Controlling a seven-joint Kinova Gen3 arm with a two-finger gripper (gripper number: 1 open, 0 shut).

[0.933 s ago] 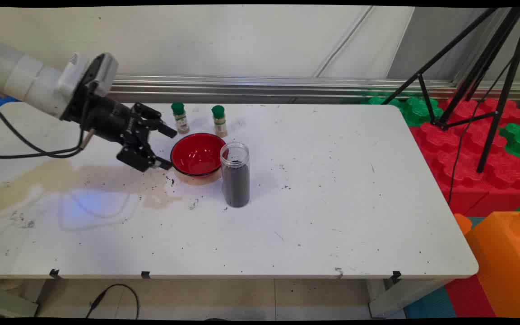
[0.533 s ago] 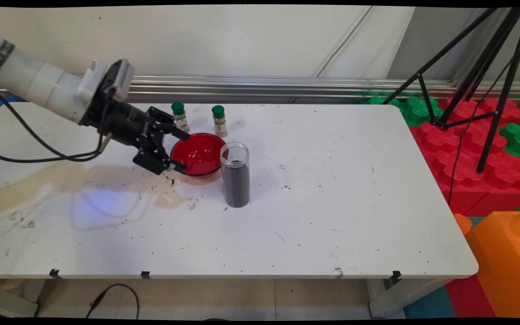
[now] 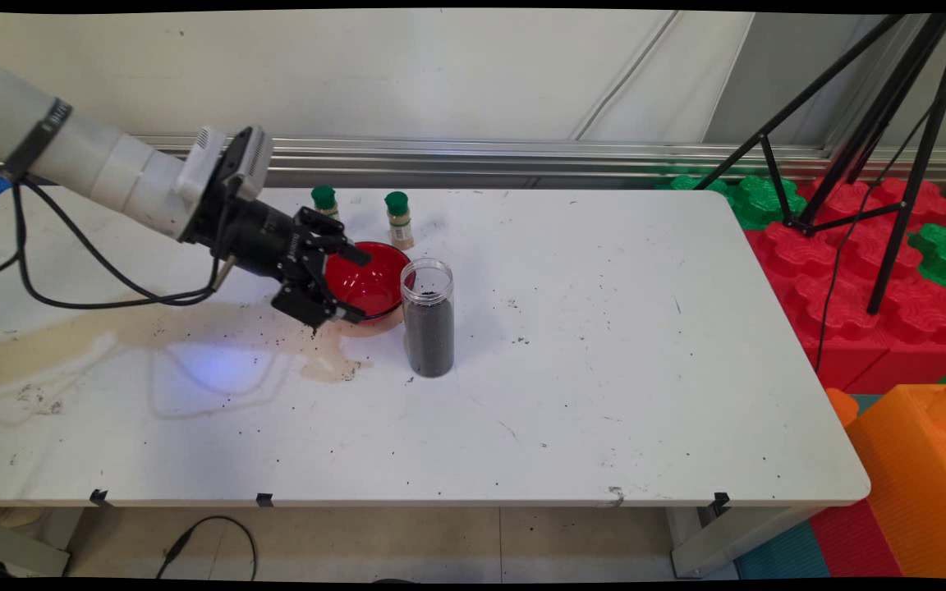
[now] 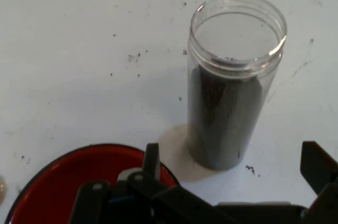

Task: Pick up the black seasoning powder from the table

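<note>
Gripper (image 3: 355, 284) hangs left of centre, fingers spread and holding nothing, one over the red bowl (image 3: 374, 289) and one at its near rim. Just right of it in the frame stands the clear jar (image 3: 428, 318) (open-topped, dark grains inside), upright, its long axis vertical. Two green-capped shakers (image 3: 361, 215) stand behind the bowl on the white table (image 3: 604, 369).

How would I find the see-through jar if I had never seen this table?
Look at the white table and find the red bowl near its far left part, where the black gripper reaches in. The jar stands upright right beside that bowl. It is tall, clear, lidless and mostly full of dark grains, unlike the two small green-capped shakers behind.
</note>
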